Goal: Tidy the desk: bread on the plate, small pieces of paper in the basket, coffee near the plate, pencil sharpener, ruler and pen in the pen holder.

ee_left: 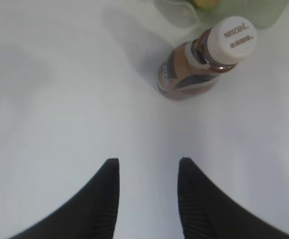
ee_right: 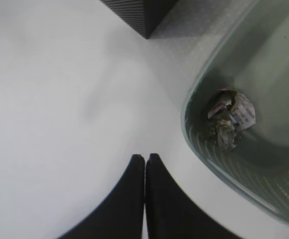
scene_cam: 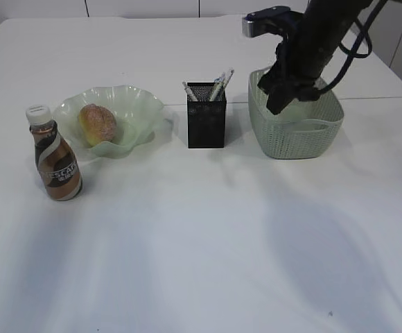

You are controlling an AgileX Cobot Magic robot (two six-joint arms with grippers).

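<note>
Coffee [scene_cam: 57,158] upright at far left on the tabletop [scene_cam: 201,263], just beside the plate [scene_cam: 135,104], long axis vertical, cap tipped toward the lens in the left wrist view. Lies ahead and right of the left jaws [ee_left: 148,174], parted about halfway, gripping nothing. Bread [scene_cam: 98,123] in the plate already. Centre: pen holder [scene_cam: 206,123], pens poking out of the top. Right: basket [scene_cam: 305,135], paper wad [ee_right: 230,119] in its bottom. Right jaws [ee_right: 145,164] pressed closed, empty, over the basket's near rim. Nothing loose left to fetch, by the look of it.
</note>
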